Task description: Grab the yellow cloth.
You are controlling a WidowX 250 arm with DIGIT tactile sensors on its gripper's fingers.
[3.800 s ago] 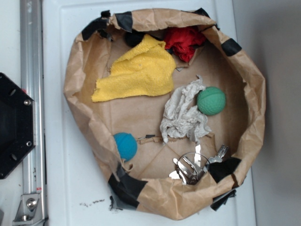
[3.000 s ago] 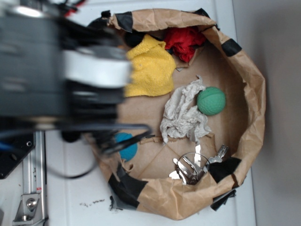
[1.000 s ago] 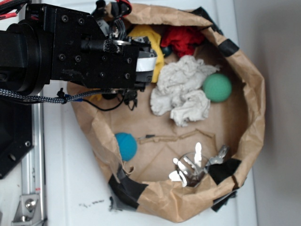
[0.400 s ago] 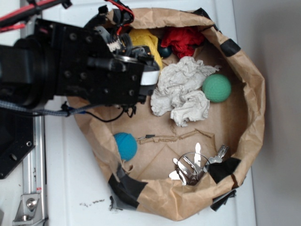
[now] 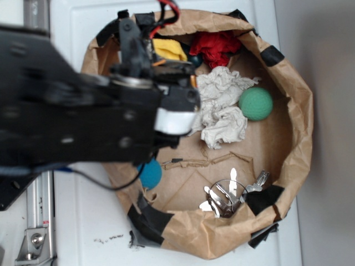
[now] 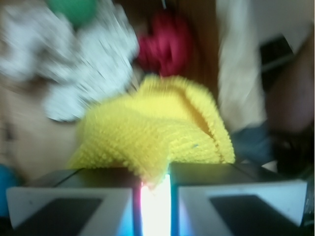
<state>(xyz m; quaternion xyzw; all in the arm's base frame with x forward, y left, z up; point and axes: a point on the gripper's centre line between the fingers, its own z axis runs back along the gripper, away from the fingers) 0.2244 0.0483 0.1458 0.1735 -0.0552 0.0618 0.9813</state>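
In the wrist view the gripper (image 6: 153, 189) is clenched on the yellow cloth (image 6: 157, 130): the two pale fingers (image 6: 69, 201) stand close together at the bottom of the frame, with only a thin bright slit between them, and a corner of the cloth is pinched into that slit. The rest of the cloth spreads up and outward above the fingers, filling the middle of the frame. Beyond it a red cloth (image 6: 167, 44) sits at upper centre, a grey-white rag (image 6: 83, 64) at upper left, and part of a green ball (image 6: 74, 9) at the top edge. This view is blurred.

In the exterior view the black arm (image 5: 83, 111) covers the left half of the frame, and only a small patch of the yellow cloth (image 5: 169, 50) shows at top centre, just left of the red cloth (image 5: 217, 47). Both lie inside a brown paper basin (image 5: 299, 111). The rag (image 5: 222, 108) lies in the middle, touching the green ball (image 5: 255, 103) on its right. A blue ball (image 5: 151, 173) peeks out below the arm, and a shiny metal object (image 5: 230, 194) rests at lower centre.
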